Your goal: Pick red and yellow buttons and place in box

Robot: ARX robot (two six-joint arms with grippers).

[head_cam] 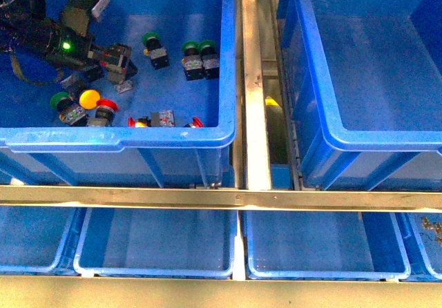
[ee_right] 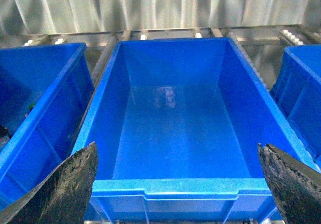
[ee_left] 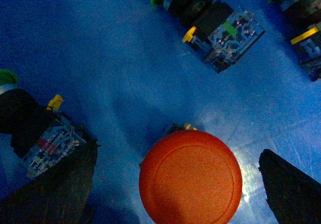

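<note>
Steel rack rails [head_cam: 257,149] carry two deep blue bins side by side: parts bin [head_cam: 117,139] and the box [head_cam: 387,140], with shallow trays [head_cam: 155,249] on the tier below. Down inside the parts bin, the left gripper [ee_left: 175,153] has its jaws spread wide, nothing pinched. One red button [ee_left: 190,178] stands cap-up squarely between the fingers [ee_left: 50,194], with a clear gap to each side. A green-capped switch [ee_left: 37,133] lies on its side at one fingertip; touching or just behind it, can't tell. Two more green ones [ee_left: 215,23] lie on the bin floor beyond the fingertips. Front view shows more targets well apart from those jaws, toward the bin's front wall: a yellow button [head_cam: 88,99] just beside a second red button [head_cam: 106,106]. Over at the box, the right gripper [ee_right: 176,151] hangs back in front of it, jaws spread wide and holding nothing. The box's near rim sits between the two fingertips and its floor lies straight ahead of them.
</note>
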